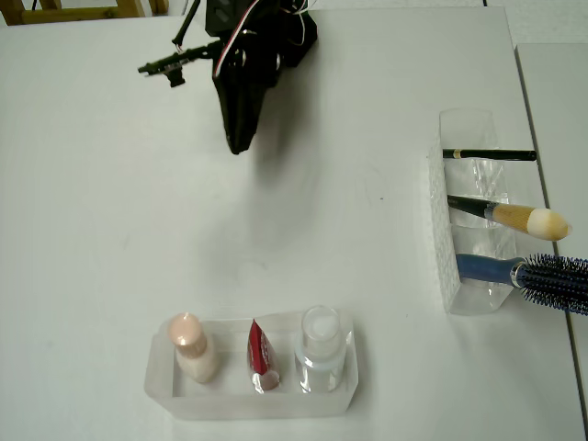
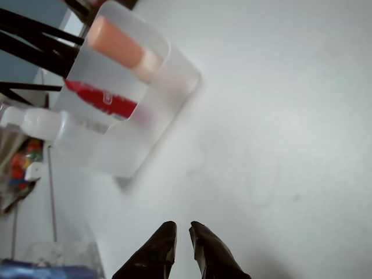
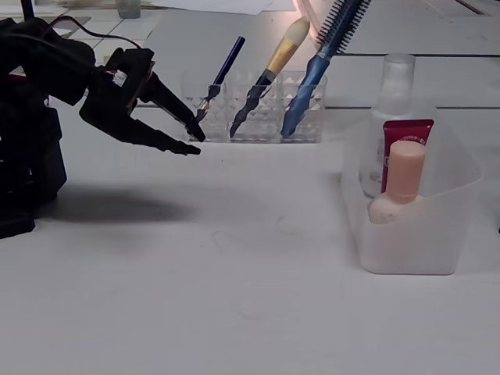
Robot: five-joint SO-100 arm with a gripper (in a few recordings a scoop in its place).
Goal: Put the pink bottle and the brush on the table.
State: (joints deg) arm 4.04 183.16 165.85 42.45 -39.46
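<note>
The pink bottle (image 1: pixel 191 346) (image 2: pixel 120 44) (image 3: pixel 401 181) stands upright at one end of a frosted tray (image 1: pixel 250 405) (image 2: pixel 129 152) (image 3: pixel 410 246). In a clear holder (image 1: pixel 447 257) leans the brush (image 1: pixel 516 218) (image 3: pixel 276 58), its tan bristles sticking out. My black gripper (image 1: pixel 240 144) (image 2: pixel 183 231) (image 3: pixel 198 144) hovers above the white table (image 1: pixel 110 239), far from both, pointing towards the tray in the wrist view. Its fingers are slightly apart with nothing between them.
A red tube (image 1: pixel 262 356) (image 3: pixel 406 134) and a clear white-capped bottle (image 1: pixel 321 349) (image 3: pixel 393 82) share the tray. The holder also carries a blue-handled hairbrush (image 1: pixel 549 279) (image 3: pixel 330 39) and a thin black stick (image 1: pixel 489 154). Bare tabletop lies between gripper, tray and holder.
</note>
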